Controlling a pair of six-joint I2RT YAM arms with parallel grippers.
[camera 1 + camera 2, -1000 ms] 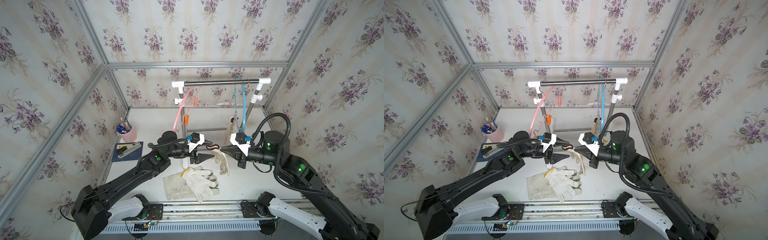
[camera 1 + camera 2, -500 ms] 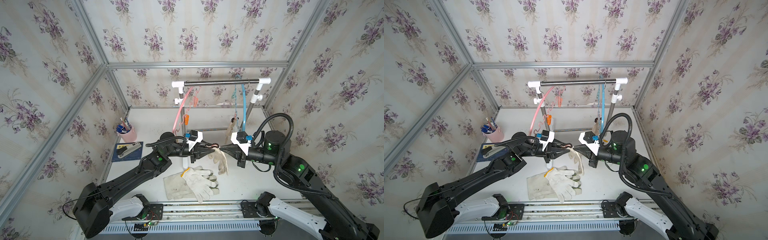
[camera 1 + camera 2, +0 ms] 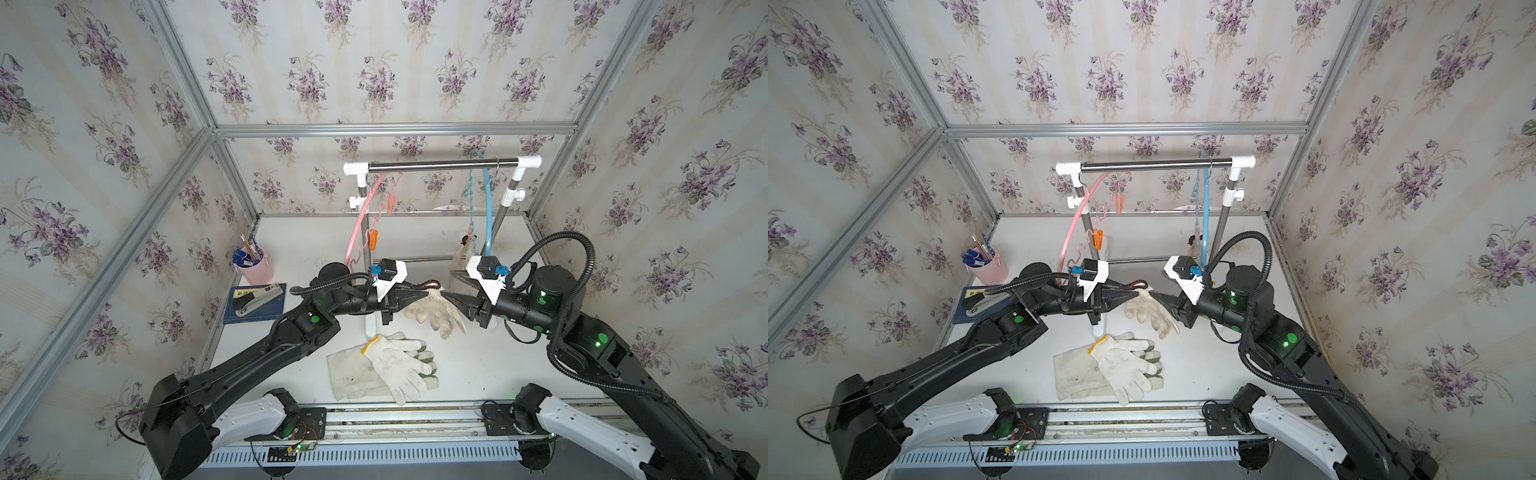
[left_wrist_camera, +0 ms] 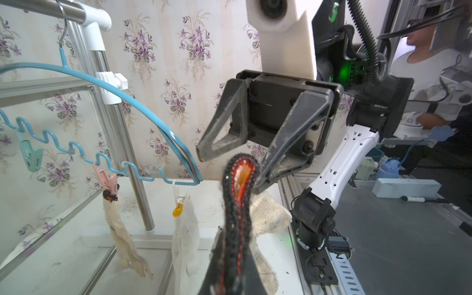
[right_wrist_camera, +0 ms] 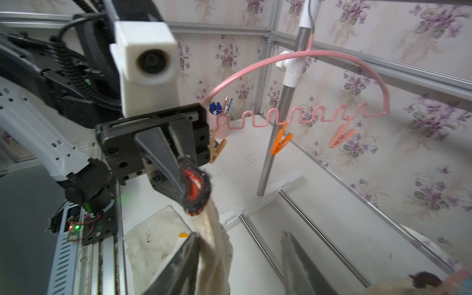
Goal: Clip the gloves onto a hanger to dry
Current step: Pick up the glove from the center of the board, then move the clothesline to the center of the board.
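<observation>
Left gripper [image 3: 424,296]: I find its jaws pressed together on the black-and-red cuff edge [image 5: 195,190] of a dirty beige knitted glove [image 3: 436,313], held up over the white table [image 3: 498,365].
Right gripper [image 4: 229,167]: I note its jaws spread apart, tip to tip with the left one. Its lower finger [image 4: 283,148] sits right at the same cuff (contact or a hair's gap, I cannot tell).
Held glove: it hangs fingers-down between the two grippers. I cannot tell whether its fingertips reach the table.
Table stock: a white knitted glove with a yellow cuff edge [image 3: 395,365] lies across a larger off-white canvas glove with grey-green fingertip patches [image 3: 347,376], nearer the arm bases than the held glove.
Blue wavy wire hanger [image 4: 143,107]: it is hooked on the steel rail [image 3: 440,165]. A pink peg [image 4: 108,180] grips a beige glove [image 4: 125,240]. Just beside it, a clear peg [image 4: 181,196] grips a white glove [image 4: 185,237]. A mint-green peg [image 4: 32,157] hangs further along.
Pink wavy wire hanger [image 5: 293,57]: it hangs on the same rail and carries an orange peg [image 5: 281,143] and a salmon peg [image 5: 341,138].
Far left corner: I log a pink cup of pens [image 3: 255,268] and a stapler on a blue book [image 3: 253,297].
</observation>
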